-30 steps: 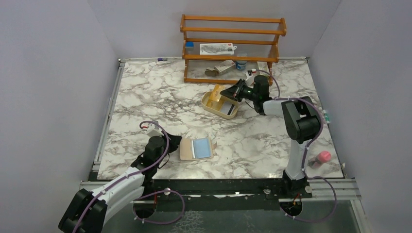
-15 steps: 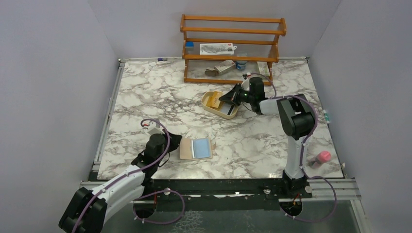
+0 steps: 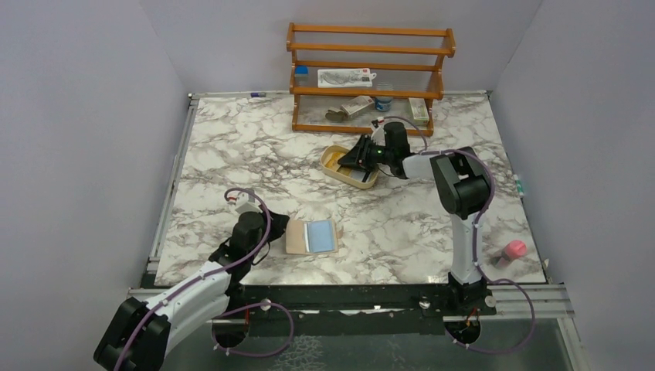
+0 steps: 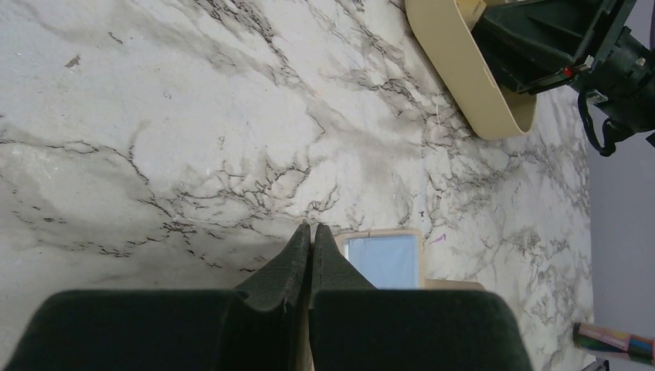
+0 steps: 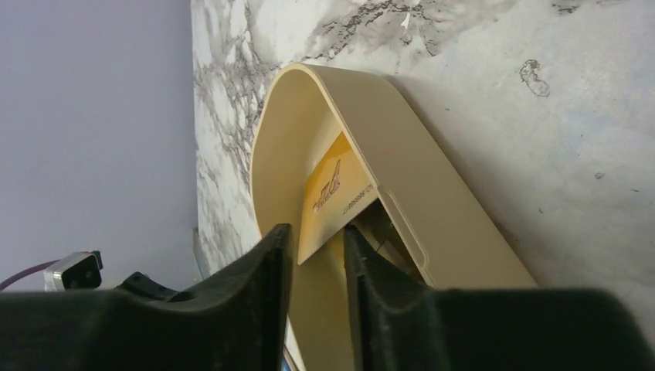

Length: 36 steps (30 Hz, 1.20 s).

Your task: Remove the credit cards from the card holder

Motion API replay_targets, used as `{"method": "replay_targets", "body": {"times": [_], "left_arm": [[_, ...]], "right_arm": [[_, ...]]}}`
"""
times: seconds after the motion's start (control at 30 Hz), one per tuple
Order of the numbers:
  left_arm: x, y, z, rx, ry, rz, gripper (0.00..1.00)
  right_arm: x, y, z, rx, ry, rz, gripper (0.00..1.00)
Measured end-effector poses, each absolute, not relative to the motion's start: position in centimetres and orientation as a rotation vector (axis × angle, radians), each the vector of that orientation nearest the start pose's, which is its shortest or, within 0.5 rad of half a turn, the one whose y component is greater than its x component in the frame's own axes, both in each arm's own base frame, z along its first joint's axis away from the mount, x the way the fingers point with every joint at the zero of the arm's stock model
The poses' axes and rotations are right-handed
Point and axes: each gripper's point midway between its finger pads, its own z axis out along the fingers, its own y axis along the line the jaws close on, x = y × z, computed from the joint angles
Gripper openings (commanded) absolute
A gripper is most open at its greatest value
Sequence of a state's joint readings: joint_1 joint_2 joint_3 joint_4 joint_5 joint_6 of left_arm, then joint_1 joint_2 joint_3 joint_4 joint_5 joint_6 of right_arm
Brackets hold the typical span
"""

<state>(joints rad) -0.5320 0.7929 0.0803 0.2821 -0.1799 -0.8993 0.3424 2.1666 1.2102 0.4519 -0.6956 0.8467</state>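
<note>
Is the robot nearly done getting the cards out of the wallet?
Nearly. The card holder lies open with no card showing in it. The right gripper has let go of the yellow card in the tan tray. Still to do: draw the hand back.

Bare tabletop [image 3: 255, 154] between card holder [image 3: 313, 236] and tray [image 3: 328, 164]; rack [image 3: 363, 50] behind.

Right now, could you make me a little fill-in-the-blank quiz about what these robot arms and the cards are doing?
1. The yellow card sits past the open fingers of the right gripper, in the tan ____.
2. The card holder lies open, its light ____ panel facing up.
3. The gripper beside the card holder, fingers pressed together, is the robot's ____ one.
Missing words: tray, blue, left.
</note>
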Motion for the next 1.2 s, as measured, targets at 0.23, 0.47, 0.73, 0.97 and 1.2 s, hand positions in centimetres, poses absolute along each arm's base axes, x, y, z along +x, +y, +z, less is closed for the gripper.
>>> {"method": "replay_targets", "body": {"times": [0.23, 0.47, 0.73, 0.97, 1.2], "left_arm": [[23.9, -14.1, 5.8, -0.488, 2.023, -0.717, 0.0], [25.0, -14.5, 8.0, -0.437, 2.02, -0.687, 0.16], [28.1, -15.9, 12.1, -0.304, 2.039, -0.603, 0.9], [30.6, -17.3, 11.3, -0.179, 2.155, -0.503, 0.99], [34.1, -18.3, 18.1, -0.024, 2.052, -0.504, 0.99]], "right_arm": [[43.7, 29.8, 6.3, 0.019, 2.296, 1.325, 0.49], [45.6, 28.7, 10.8, -0.057, 2.272, 1.152, 0.55], [43.8, 26.0, 19.0, -0.137, 2.14, 0.986, 1.0], [39.3, 24.2, 22.3, -0.176, 2.066, 0.974, 1.0], [34.8, 22.6, 21.6, -0.171, 2.073, 0.974, 1.0]]}}
